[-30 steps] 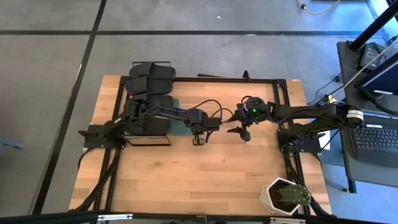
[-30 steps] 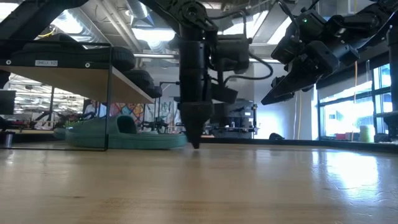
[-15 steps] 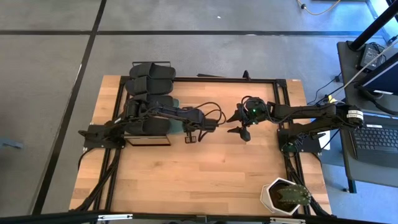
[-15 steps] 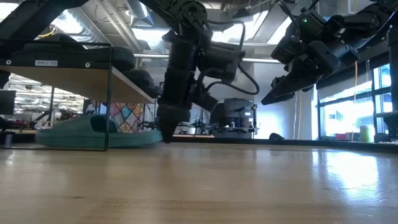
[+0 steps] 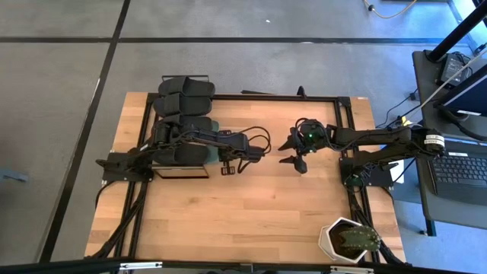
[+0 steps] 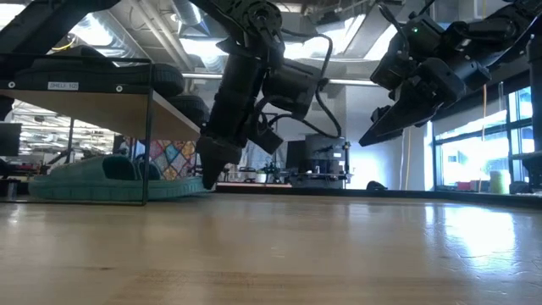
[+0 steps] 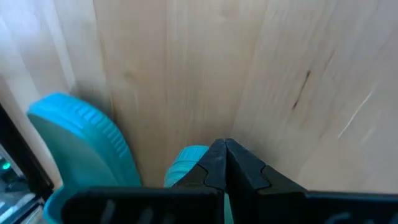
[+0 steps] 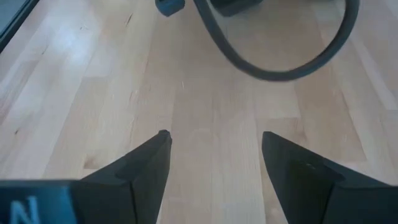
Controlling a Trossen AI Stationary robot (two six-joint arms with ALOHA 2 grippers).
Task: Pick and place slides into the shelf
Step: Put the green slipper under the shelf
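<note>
Left gripper (image 6: 209, 176) fingers pressed together, tip low at the table, touching the teal slide (image 6: 110, 180) end; slide ribbed, rubbery, lying flat under the shelf (image 6: 102, 97) board; black slides (image 5: 183, 95) on top of the shelf; right gripper (image 8: 214, 162) spread, empty, hanging above mid-table (image 5: 251, 213).

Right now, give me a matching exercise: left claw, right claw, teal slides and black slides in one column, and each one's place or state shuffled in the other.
1. left claw
2. right claw
3. teal slides
4. black slides

A. on top of the shelf
B. open, up in the air
C. shut, low beside the shelf
D. under the shelf's board

Pairs: 1-C, 2-B, 3-D, 4-A
</note>
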